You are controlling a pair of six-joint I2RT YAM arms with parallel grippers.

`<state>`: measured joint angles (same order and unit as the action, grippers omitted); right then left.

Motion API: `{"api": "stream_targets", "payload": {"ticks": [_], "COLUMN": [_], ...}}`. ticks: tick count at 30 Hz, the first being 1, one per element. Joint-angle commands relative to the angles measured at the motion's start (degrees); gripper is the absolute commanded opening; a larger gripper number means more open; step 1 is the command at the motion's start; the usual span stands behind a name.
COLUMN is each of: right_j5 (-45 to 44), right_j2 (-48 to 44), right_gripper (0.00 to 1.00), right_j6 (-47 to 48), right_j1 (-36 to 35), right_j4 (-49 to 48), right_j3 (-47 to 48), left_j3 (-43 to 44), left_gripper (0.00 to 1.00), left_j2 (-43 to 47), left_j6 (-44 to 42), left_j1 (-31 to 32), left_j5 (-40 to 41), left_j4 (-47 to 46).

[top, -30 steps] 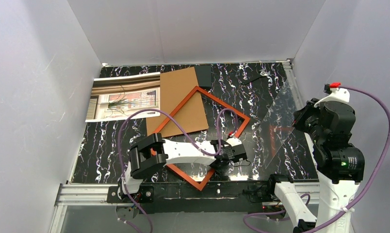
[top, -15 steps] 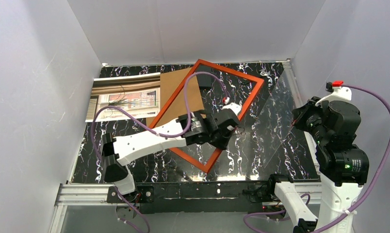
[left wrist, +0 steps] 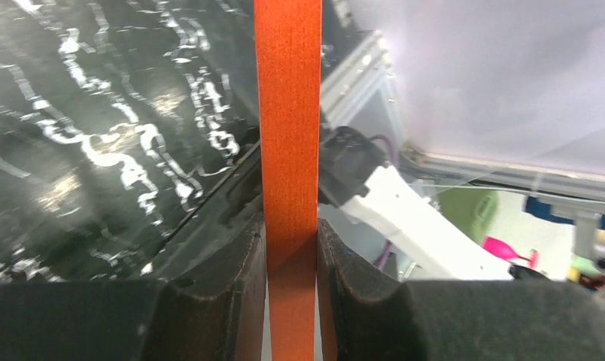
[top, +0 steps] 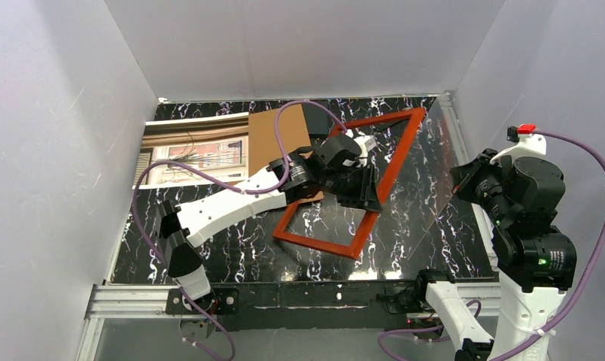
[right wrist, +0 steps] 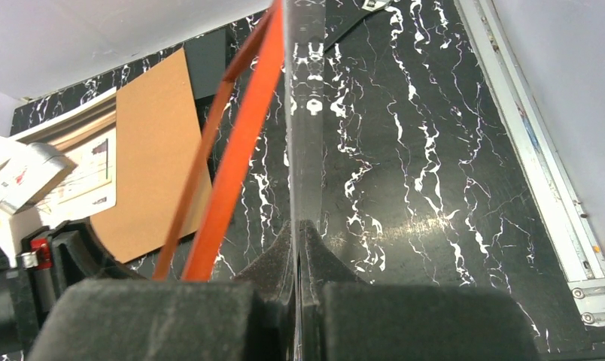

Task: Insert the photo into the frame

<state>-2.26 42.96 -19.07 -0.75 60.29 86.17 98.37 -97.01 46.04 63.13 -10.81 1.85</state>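
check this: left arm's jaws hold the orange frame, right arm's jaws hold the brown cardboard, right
Not quite: the jaws of the right arm hold the clear sheet, not the cardboard, as the right wrist view shows. The jaws of the left arm do hold the orange frame.

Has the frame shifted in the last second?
Yes. The frame has swung away from the cardboard toward the back right corner, carried by the left hand.

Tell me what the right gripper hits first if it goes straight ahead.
Probably the black table, with the clear sheet in the right gripper leading; the frame passes close beside it, depth unclear.
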Motion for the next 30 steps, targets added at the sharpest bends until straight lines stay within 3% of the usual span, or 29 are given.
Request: {"api": "stream_targets", "payload": {"ticks": [1, 9, 21, 26, 30], "right_j5": [1.3, 1.32, 0.12, 0.67, 1.35], "right_j2": [-0.16, -0.03, -0.32, -0.27, -0.33], "right_gripper": [0.01, 0.01, 0.01, 0.01, 0.01], "right_j6": [-0.11, 0.49, 0.79, 0.46, 0.28], "right_j1": [0.14, 0.14, 0.14, 0.14, 0.14], "right_j4": [-3.04, -2.64, -1.69, -1.47, -1.56], "right_j3": [1.81, 2.84, 3.83, 4.83, 4.74], "left_j3": [2.47, 1.9, 6.92, 0.63, -7.5], "left_gripper": [0.0, 0.0, 0.0, 0.0, 0.0], "left_j2": [-1.22, -5.4, -10.52, -6.38, -2.6], "left_j6": [3.1, 9.1, 14.44, 13.01, 16.32], "left_j1": [0.15, 0.15, 0.1, -0.62, -2.96], "left_j5": [-8.0, -6.4, -0.07, 5.48, 6.89], "left_j4": [-12.52, -28.4, -36.08, -35.86, -41.39]}}
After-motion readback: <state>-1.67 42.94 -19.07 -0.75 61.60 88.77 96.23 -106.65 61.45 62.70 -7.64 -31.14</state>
